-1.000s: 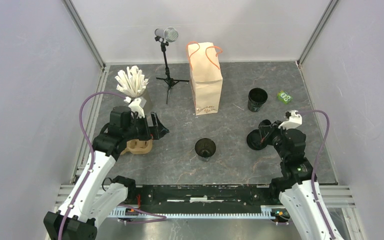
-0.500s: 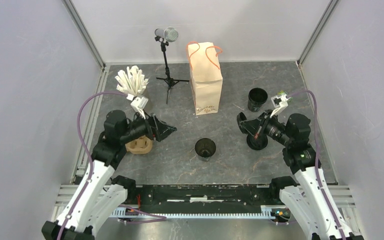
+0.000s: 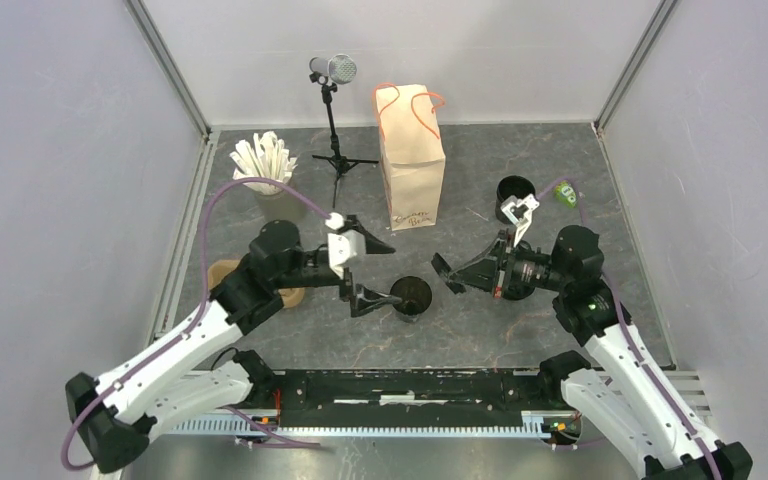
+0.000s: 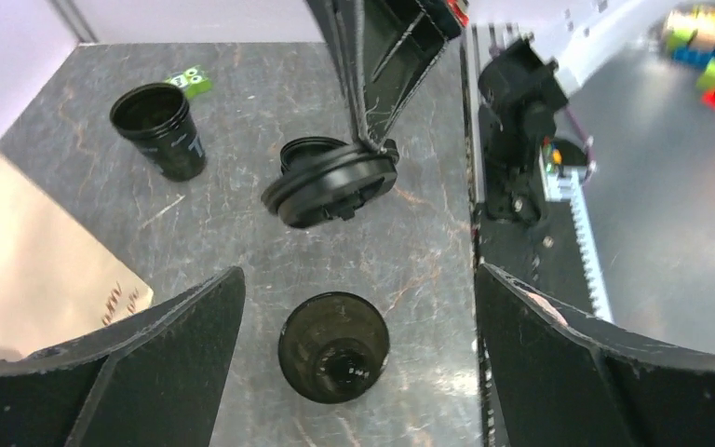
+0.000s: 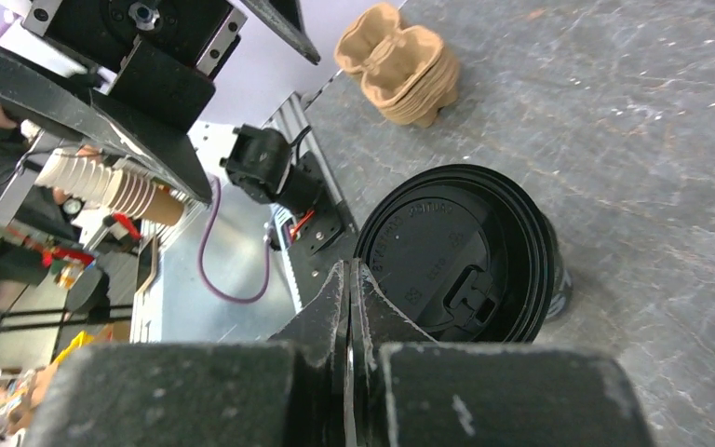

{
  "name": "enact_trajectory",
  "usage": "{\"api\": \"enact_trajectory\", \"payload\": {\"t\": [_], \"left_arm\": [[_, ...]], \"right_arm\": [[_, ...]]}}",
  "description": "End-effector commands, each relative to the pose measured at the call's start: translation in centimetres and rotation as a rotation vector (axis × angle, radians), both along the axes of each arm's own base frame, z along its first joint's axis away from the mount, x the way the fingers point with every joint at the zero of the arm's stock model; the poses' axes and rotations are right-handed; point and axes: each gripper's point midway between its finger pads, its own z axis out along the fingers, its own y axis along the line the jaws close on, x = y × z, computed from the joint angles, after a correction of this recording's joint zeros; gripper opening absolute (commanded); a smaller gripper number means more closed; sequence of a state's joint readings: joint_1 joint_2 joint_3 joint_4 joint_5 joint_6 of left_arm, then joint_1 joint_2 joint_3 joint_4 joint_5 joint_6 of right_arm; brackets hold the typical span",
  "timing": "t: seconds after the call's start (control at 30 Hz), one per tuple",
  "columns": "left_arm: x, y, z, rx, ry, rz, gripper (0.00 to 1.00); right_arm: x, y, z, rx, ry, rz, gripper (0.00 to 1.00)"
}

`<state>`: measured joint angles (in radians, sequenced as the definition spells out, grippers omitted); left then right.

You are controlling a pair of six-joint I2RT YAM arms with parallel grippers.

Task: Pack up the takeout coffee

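At the near edge a black rail (image 3: 410, 385) carries both arm bases, with a pale toothed strip along its front. Just past it begins the tabletop (image 3: 480, 330), a dark grey stone-look sheet veined with pale streaks. The black cup (image 3: 410, 295) stands upright on it near the middle, open and lidless, well apart from the bag. The left gripper (image 3: 393, 274) reaches in from the left with its fingers spread wide; in its wrist view the cup sits between them, touching neither. The right gripper (image 5: 349, 275) comes in from the right, its fingers pressed together on the rim of the round black lid (image 5: 456, 256), which hangs tilted in the air just to the right of the cup, not on it. A tan cardboard carrier (image 5: 400, 65) lies on the left, partly under the left arm. Farther back stand a second black cup (image 3: 514, 198), also open, with a small green packet (image 3: 566, 192) beside it. The brown paper bag (image 3: 412, 165) is upright with orange handles. A microphone on a tripod (image 3: 333, 70) and a grey cup of white sticks (image 3: 265, 165) stand to its left. Pale grey walls (image 3: 60, 150) framed in aluminium close three sides. Past the near edge, the right wrist view shows a cluttered room with stacked paper cups (image 5: 102, 186)
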<state>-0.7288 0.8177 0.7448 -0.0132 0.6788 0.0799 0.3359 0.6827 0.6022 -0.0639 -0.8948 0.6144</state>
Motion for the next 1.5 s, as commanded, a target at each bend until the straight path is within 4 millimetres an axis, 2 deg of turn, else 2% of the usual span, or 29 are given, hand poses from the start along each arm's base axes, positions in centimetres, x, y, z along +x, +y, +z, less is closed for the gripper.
{"api": "enact_trajectory", "payload": {"t": [0.0,0.1,0.23,0.3,0.67,0.93,1.07,1.23,1.33,1.47], "left_arm": [[0.2,-2.3,1.6,0.091,-0.311,-0.104,1.00],[-0.5,-4.3,0.6,0.159,-0.348,-0.182,1.00],[-0.1,-6.2,-1.0,0.245,-0.399,-0.209,1.00],[-0.6,-6.8,-1.4,0.259,-0.406,-0.249,1.00],[0.4,-8.8,-3.0,0.327,-0.436,-0.286,0.98],[0.3,-8.8,-4.2,0.361,-0.412,-0.305,0.75],[-0.1,-8.6,-4.3,0.367,-0.387,-0.317,0.56],[0.0,-8.5,-3.8,0.344,-0.324,-0.266,0.38],[0.5,-8.5,-3.0,0.291,-0.267,-0.184,0.33],[1.2,-7.9,-2.4,0.222,-0.152,-0.050,0.33]], "right_arm": [[-1.4,1.0,0.4,0.019,-0.025,0.093,0.00],[-1.9,1.2,0.3,0.017,-0.032,0.124,0.00],[-2.3,1.4,0.5,0.007,-0.045,0.146,0.00],[-2.4,1.5,0.6,0.003,-0.047,0.154,0.00],[-3.1,1.7,0.7,0.003,-0.055,0.179,0.00],[-3.0,1.7,0.5,-0.001,-0.058,0.176,0.00],[-2.9,1.7,0.6,-0.002,-0.064,0.176,0.00],[-2.5,1.8,0.3,-0.011,-0.053,0.164,0.00],[-1.9,1.8,0.1,-0.018,-0.049,0.139,0.04],[-0.3,1.5,0.2,-0.054,-0.069,0.053,0.17]]}}
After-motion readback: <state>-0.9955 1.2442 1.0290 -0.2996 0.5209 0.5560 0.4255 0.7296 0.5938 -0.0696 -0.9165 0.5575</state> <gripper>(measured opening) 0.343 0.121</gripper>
